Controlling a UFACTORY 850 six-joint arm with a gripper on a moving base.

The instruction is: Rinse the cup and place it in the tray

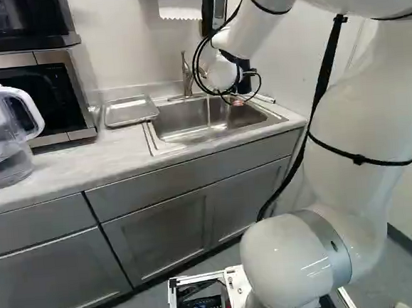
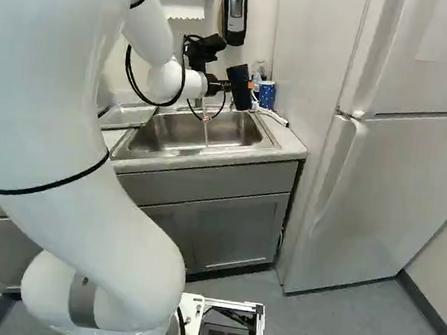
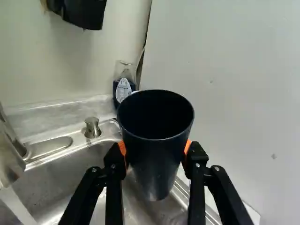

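- Here's the gripper (image 3: 155, 152), clamped on the black cup (image 3: 154, 171) from both sides, mouth uncovered, presumably so water can get in!
- Cup's up by the sink's (image 1: 182, 116) right end, clear of the running water (image 2: 205, 131).
- And the arm (image 2: 149, 35) reaches across, forearm sloping down; tray (image 1: 130, 111) sits left of the basin.

I have open air above the sink basin (image 1: 197, 131), on the near side of the faucet (image 1: 187, 77), and over the tray (image 1: 130, 111). The faucet stands up between the black cup (image 3: 154, 159) and that tray, with water (image 2: 205, 131) falling beside it. Across from the faucet, a pale wall (image 3: 225, 93) blocks me, and a bottle (image 3: 123, 89) stands in the corner past the black cup.
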